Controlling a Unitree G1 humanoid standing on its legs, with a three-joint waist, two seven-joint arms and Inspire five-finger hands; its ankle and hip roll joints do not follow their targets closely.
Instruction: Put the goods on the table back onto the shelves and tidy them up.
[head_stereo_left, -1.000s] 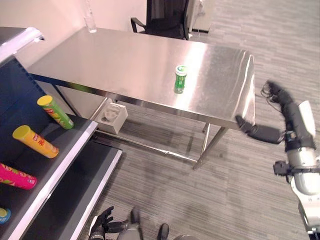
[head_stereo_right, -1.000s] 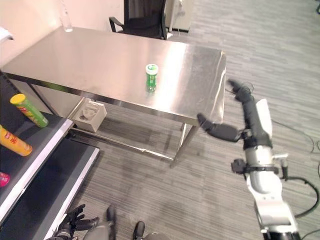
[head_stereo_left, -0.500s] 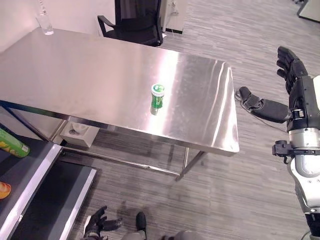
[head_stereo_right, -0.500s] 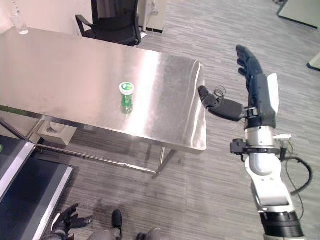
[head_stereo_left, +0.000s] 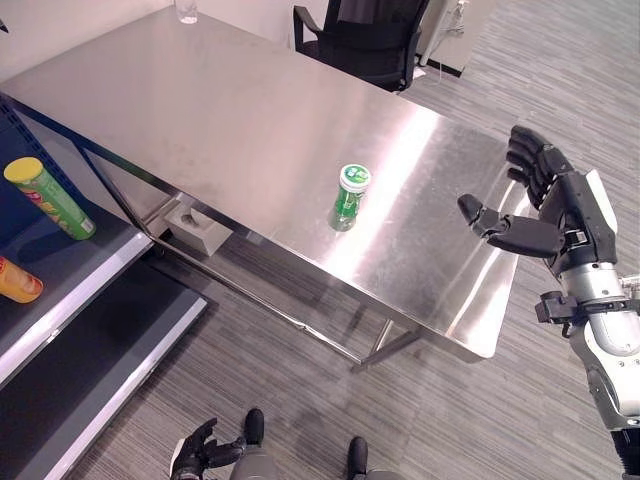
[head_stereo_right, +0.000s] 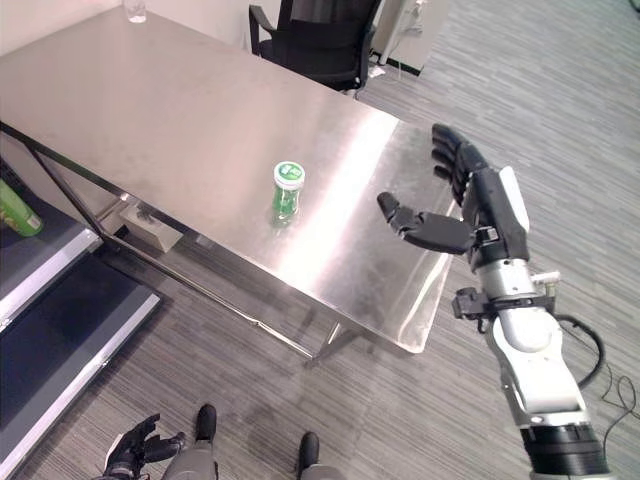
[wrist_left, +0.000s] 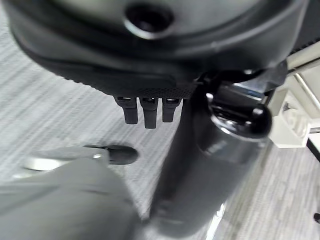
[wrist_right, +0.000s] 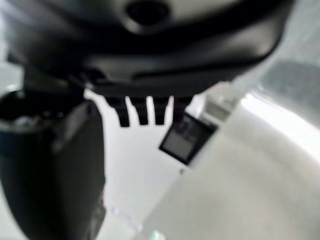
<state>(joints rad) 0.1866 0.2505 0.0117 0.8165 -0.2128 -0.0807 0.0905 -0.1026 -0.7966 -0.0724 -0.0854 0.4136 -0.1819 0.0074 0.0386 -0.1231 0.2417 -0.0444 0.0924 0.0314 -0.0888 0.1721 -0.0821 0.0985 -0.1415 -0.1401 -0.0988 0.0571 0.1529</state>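
Left hand (head_stereo_left: 200, 452) low at the near edge of the head views, down by the grey carpet floor (head_stereo_left: 480, 420), fingers loosely spread, holding nothing. In its own wrist view the fingers (wrist_left: 145, 112) hang relaxed over carpet.

Right hand (head_stereo_left: 535, 205) raised over the table's right end, fingers straight and slightly fanned, thumb stuck out toward the table middle, nothing in it. It sits above the steel top, not touching it. Well apart from the bottle.

Steel table (head_stereo_left: 200, 110) long, shiny. Green bottle (head_stereo_left: 348, 196) with a white-and-green cap stands upright on the top, near the front edge, right of centre, to the left of the right hand. Nothing touching it.

Under the table, a white box-like item (head_stereo_left: 198, 228) on the floor near a leg.

Shelf unit (head_stereo_left: 70, 290) at the left: green tube with yellow cap (head_stereo_left: 48, 197) standing upright on the upper visible shelf; orange-yellow tube (head_stereo_left: 18, 282) standing beside it at the frame edge, partly cut off. Lower shelf dark.

Far end of table: clear glass (head_stereo_left: 186, 10) standing near the back corner. Behind the table, black office chair (head_stereo_left: 365, 35).
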